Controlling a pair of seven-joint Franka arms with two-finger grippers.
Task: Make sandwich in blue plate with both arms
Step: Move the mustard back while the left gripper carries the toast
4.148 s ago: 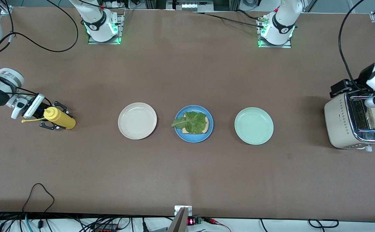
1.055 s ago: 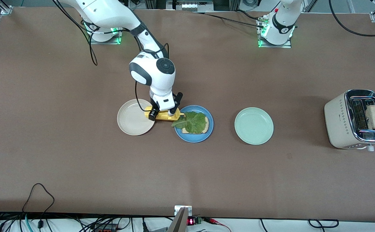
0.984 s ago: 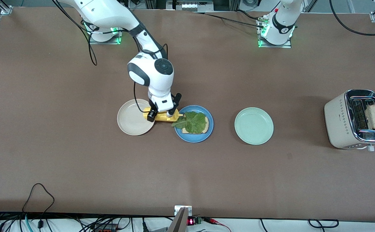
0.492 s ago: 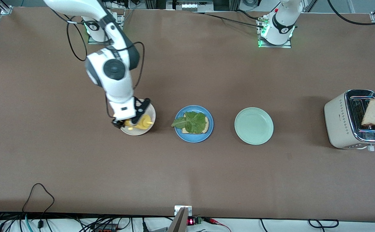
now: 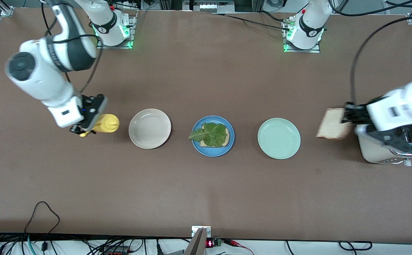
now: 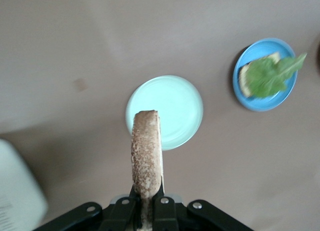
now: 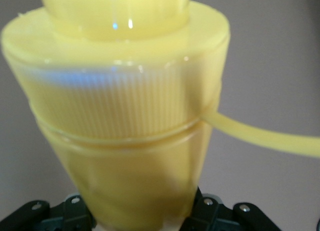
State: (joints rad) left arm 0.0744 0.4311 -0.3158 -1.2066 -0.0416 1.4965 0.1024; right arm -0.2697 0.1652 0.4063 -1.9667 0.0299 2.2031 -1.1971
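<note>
The blue plate [image 5: 212, 136] sits mid-surface between a cream plate [image 5: 149, 128] and a mint plate [image 5: 279, 138]. It carries one bread slice under a lettuce leaf [image 5: 210, 134], so the sandwich looks to lack only its top.

That top is probably the toast [image 5: 332, 124] clamped edge-on in the left end effector [image 5: 345, 116], over bare surface between the mint plate and the toaster [image 5: 390, 146]. In the left wrist view the toast [image 6: 146, 153] stands upright between the fingers, with the mint plate [image 6: 164, 111] and blue plate [image 6: 265, 74] ahead, which suits a carry toward the lettuce. The left forearm lies roughly level above the toaster, pointing toward the plates.

The right end effector [image 5: 85, 122] grips a yellow bottle [image 5: 105, 123] over the surface beside the cream plate, toward the right arm's end, clear of the sandwich. Its wrist view shows the bottle [image 7: 127, 116] filling the frame, held near its cap. The right arm bends steeply, elbow high.
</note>
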